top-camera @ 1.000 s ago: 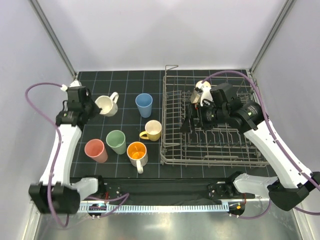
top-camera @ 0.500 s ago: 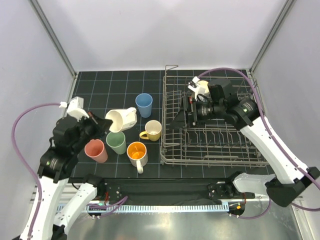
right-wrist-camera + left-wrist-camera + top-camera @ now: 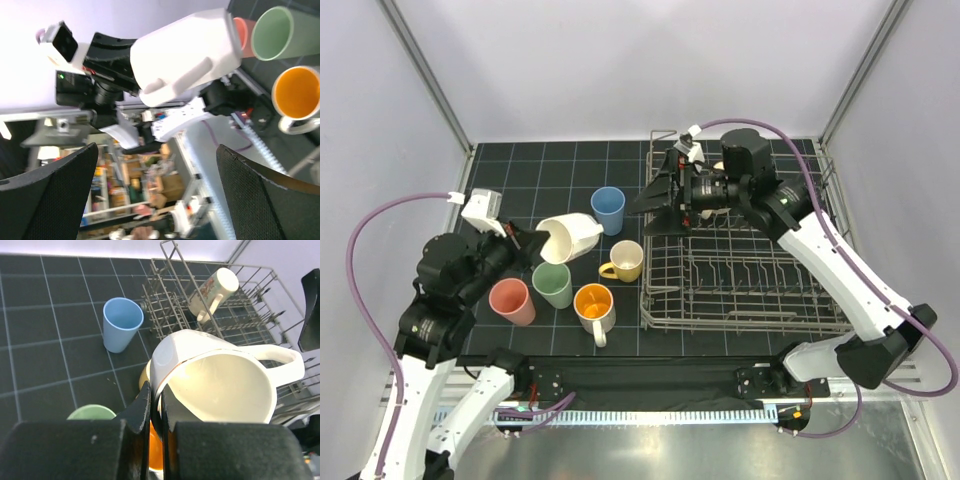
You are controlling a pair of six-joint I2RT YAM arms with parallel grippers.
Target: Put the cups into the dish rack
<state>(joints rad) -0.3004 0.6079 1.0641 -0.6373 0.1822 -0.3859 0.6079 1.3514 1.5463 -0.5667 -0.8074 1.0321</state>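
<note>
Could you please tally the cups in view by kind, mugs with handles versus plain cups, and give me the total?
Mugs with handles: 4 (cream mug, yellow mug, orange-lined mug, patterned mug in the rack)
Plain cups: 3 (blue cup, green cup, pink cup)
Total: 7

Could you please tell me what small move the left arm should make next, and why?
Probably hold the cream mug about where it is, so the right gripper can take it. The left gripper is shut on its rim with the mug tilted on its side, and the right gripper is open over the rack's left edge, facing it.
</note>
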